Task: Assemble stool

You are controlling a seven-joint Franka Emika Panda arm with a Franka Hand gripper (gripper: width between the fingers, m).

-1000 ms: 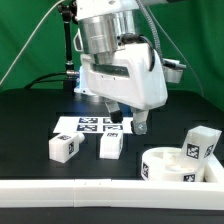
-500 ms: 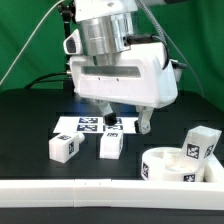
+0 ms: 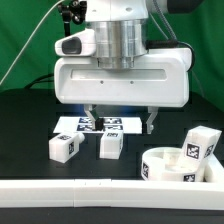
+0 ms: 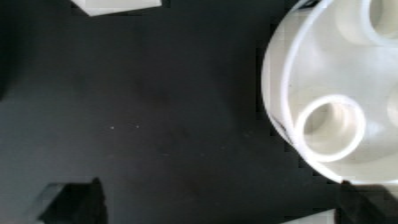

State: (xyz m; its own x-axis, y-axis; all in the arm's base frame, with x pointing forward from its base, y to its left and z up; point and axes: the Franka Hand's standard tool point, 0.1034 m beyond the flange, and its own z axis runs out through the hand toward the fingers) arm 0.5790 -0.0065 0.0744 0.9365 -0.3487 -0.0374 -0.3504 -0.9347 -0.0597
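Note:
The round white seat (image 3: pixel 172 163) lies at the front of the exterior view's right; it also fills one side of the wrist view (image 4: pixel 347 80), showing a round socket. One tagged block leg (image 3: pixel 199 143) stands at the seat's far right rim. Two more legs (image 3: pixel 64 148) (image 3: pixel 110 146) lie on the black table to the exterior view's left of the seat. My gripper (image 3: pixel 119 122) hangs open and empty above the table behind the middle leg, both fingertips (image 4: pixel 71 200) apart with only bare table between them (image 4: pixel 222 205). A leg corner (image 4: pixel 116 6) shows at the wrist view's edge.
The marker board (image 3: pixel 102 125) lies flat on the table behind the gripper. A long white rail (image 3: pixel 90 190) runs along the front edge. A green backdrop and a black stand are at the back.
The gripper has turned about its vertical axis and now faces the exterior camera broadside, fingers spread side by side. It has lowered a little. The stool parts have not moved.

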